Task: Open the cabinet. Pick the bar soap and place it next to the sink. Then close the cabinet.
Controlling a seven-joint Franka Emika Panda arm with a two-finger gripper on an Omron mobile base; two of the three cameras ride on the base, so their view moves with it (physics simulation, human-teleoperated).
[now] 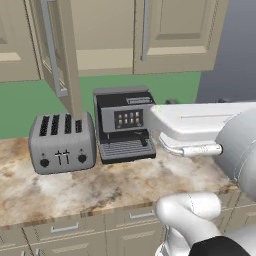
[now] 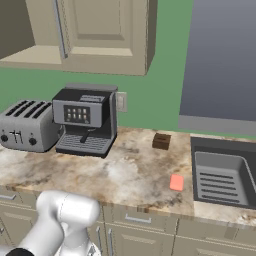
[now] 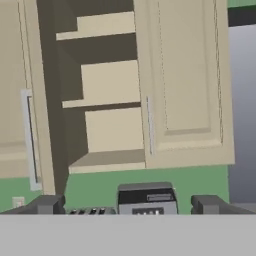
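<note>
While the left door (image 1: 60,55) of the cabinet (image 3: 107,90) is standing swung out over the tabletop (image 1: 100,187), the right door (image 3: 185,85) is staying flat against the frame, its long silver bar handle (image 3: 149,125) running vertically along its inner edge. Inside the opening, bare beige shelves (image 3: 110,157) are showing, one above another, in the hand view. The tool (image 3: 127,205) is pointing at this open cabinet from in front, and its two dark fingertips (image 3: 47,205) are standing wide apart, released, with nothing between them.

On the marbled tabletop, the bar soap (image 2: 176,182) is lying flat near the front edge, just beside the left rim of the sink (image 2: 222,175) and not touching it. A small dark brown block (image 2: 161,141) is sitting farther back, near the green wall and also to the left of the sink. A black and grey coffee machine (image 2: 82,120) is standing against the wall under the cabinet, and a silver four-slot toaster (image 1: 61,142) is sitting just beside it on its left, below the open door. Low drawers (image 2: 135,220) with short horizontal handles are running along the front beneath the tabletop. The white arm (image 1: 200,125) is reaching across the right side of the left base view.
</note>
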